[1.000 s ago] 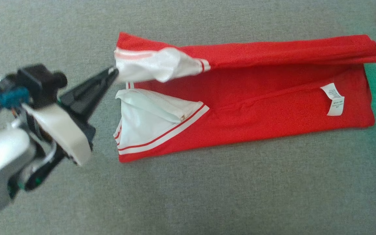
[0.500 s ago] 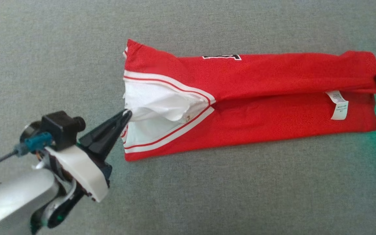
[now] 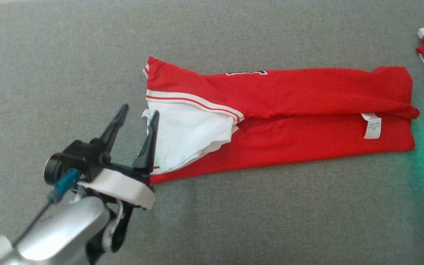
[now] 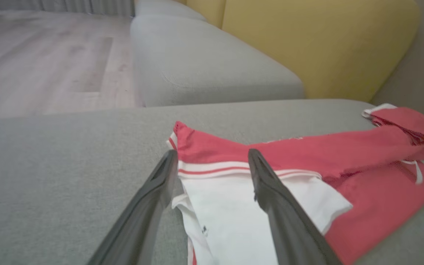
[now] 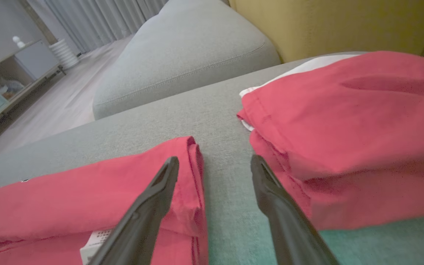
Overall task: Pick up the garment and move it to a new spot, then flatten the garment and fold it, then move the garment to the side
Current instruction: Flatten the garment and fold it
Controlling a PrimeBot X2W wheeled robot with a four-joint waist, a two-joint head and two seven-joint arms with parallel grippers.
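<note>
Red jersey cloth with white trim: the garment [image 3: 307, 92] lies folded into a long strip on the grey sofa seat [image 3: 234, 221], stretched between the two sets of fingers. At one end the left gripper [image 3: 138, 114] stands with its dark fingers [image 3: 148, 147] spread wide and nothing pinched between them. One finger lies over the edge of the white panel [image 3: 190, 136], and the other is out over bare upholstery. The garment's white corner sits in the gap between the tips. Beyond those tips the red band with its white stripes runs away along the seat.

At the far end the right gripper [image 5: 215, 160] is spread wide too, holding nothing. The folded red end of the garment lies just beside one of its fingers, touching or nearly so; I can't tell which. Bare grey fabric shows between the tips, and a second red pile [image 5: 344, 129] sits just beside the other finger. A white label [image 3: 372, 125] rests on the garment's lower layer near that end. A yellow back cushion [image 4: 307, 44] rises past the fingertips behind the seat.
</note>
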